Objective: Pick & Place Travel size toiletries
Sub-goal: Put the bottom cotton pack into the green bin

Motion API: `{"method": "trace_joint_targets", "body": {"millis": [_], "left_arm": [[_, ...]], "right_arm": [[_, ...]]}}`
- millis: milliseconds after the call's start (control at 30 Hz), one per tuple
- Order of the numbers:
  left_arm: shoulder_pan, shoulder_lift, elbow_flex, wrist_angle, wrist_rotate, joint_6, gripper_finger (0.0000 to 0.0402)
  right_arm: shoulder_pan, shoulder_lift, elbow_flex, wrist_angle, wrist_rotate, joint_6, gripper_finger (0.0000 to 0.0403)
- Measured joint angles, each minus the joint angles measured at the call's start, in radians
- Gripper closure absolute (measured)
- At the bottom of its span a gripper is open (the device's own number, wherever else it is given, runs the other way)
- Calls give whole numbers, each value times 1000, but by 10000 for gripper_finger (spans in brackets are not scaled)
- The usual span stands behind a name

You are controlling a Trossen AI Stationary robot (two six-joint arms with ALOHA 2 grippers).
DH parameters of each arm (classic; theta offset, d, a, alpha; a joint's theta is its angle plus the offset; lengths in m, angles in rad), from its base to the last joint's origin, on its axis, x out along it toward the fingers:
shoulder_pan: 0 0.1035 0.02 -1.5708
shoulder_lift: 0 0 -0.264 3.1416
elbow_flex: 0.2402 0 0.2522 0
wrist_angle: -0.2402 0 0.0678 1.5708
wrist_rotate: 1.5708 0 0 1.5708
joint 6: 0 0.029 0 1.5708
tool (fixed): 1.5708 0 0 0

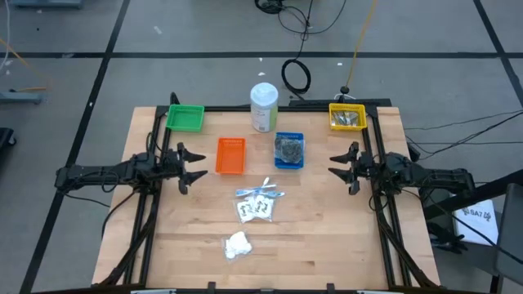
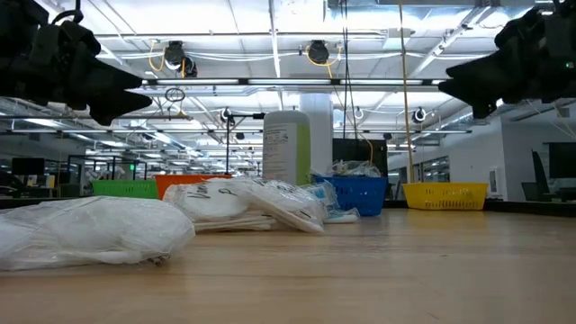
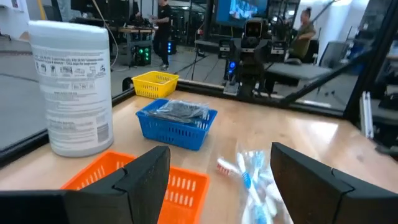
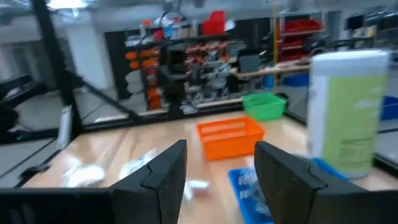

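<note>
Clear plastic sachets (image 1: 256, 209) lie flat mid-table, with slim white-and-blue sticks (image 1: 261, 192) just beyond them. A white fluffy wad (image 1: 237, 245) rests nearer the near edge. Dark grey puffs (image 1: 288, 148) sit in the blue tray (image 1: 279, 162). Silvery items (image 1: 349, 118) fill the yellow tray (image 1: 334, 109). My left gripper (image 1: 192, 166) hovers open to the left of the orange tray (image 1: 230, 155). My right gripper (image 1: 337, 166) hovers open to the right of the blue tray. Both are above the table and touch nothing.
A tall white bottle with a green label (image 1: 263, 106) stands at the far edge, behind the blue tray. A green tray (image 1: 185, 118) sits at the far left corner. Bare wood lies left and right of the sachets and along the near edge.
</note>
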Motion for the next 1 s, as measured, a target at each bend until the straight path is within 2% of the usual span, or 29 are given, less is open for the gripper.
{"method": "trace_joint_targets", "body": {"millis": [133, 333, 467, 567, 700, 800, 900, 1000], "left_arm": [[0, 0, 0, 57, 1, -90, 128], [-1, 0, 0, 59, -13, -173, 128], [-5, 30, 0, 105, 65, -320, 128], [-65, 106, 5, 196, 121, -342, 128], [-208, 301, 51, 281, -8, -245, 128], [-331, 495, 146, 293, -90, -174, 128], [-453, 726, 271, 269, -141, -95, 128], [-555, 952, 424, 153, -144, -80, 128]], "right_arm": [[0, 7, -4, -22, 17, 6, 227], [0, 13, -6, -22, 17, 127, 227], [0, 13, -6, -22, 17, 178, 229], [0, 13, -6, -22, 17, 187, 228], [0, 13, -7, -22, 17, 188, 225], [0, 13, -7, -21, 17, 188, 226], [0, 13, -8, -22, 18, 188, 229], [0, 13, -8, -22, 18, 188, 228]]}}
